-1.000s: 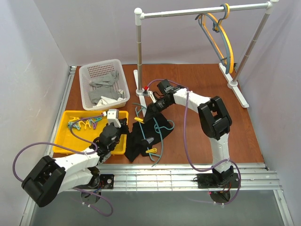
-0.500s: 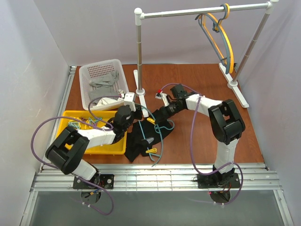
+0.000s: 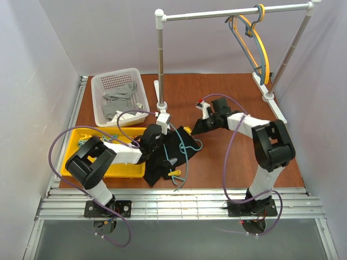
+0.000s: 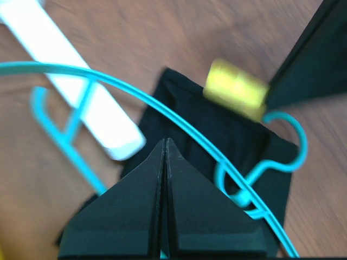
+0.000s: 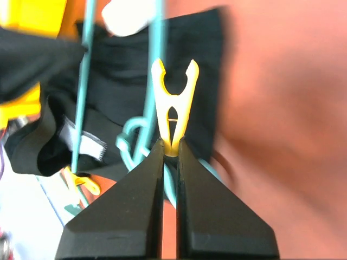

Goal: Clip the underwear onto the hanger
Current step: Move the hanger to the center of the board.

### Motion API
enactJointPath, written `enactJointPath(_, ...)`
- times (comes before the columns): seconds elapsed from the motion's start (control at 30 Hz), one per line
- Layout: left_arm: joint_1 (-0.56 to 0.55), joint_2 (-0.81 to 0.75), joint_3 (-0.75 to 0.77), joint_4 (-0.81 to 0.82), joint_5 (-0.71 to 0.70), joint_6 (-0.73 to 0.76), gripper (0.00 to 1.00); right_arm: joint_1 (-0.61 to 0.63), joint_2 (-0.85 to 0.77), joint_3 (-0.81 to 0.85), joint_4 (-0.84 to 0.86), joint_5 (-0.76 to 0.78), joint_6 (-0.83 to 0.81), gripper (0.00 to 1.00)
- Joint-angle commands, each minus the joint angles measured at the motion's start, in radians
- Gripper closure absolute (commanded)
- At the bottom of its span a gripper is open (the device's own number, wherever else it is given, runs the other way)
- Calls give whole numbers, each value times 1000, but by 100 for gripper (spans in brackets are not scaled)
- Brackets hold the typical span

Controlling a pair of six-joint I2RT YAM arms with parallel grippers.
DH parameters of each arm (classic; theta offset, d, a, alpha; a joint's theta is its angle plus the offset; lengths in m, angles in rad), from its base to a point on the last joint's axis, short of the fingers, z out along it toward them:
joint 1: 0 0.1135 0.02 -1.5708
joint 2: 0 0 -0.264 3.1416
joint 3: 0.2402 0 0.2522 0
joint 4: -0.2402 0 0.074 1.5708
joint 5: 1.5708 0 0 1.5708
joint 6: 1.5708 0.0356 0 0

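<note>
Your right hand (image 5: 172, 142) is clamped on a yellow peg (image 5: 174, 103). Your left hand (image 4: 165, 142) is closed and empty above the underwear (image 3: 160, 165), which lies under the hanger (image 4: 89, 80) on the surface (image 3: 233, 157).

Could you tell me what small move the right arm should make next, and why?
Probably ease the right tool away to the right, holding its yellow clothespin clear of the teal hanger where it crosses the black underwear. The pin's forked end already faces them, another yellow clothespin sits at the hanger's other end, and the shut left tool is poised over the fabric.
</note>
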Motion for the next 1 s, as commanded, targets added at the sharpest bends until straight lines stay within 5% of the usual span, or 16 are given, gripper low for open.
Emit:
enactJointPath(0.0, -25, 35, 4, 3, 41, -13, 100, -75, -149, -48, 115, 94, 58, 99)
enactJointPath(0.3, -128, 190, 97, -80, -3, -13, 100, -101, -329, -141, 130, 193, 72, 99)
enactJointPath(0.97, -267, 451, 373, 35, 210, -92, 100, -117, -576, -204, 107, 271, 70, 99)
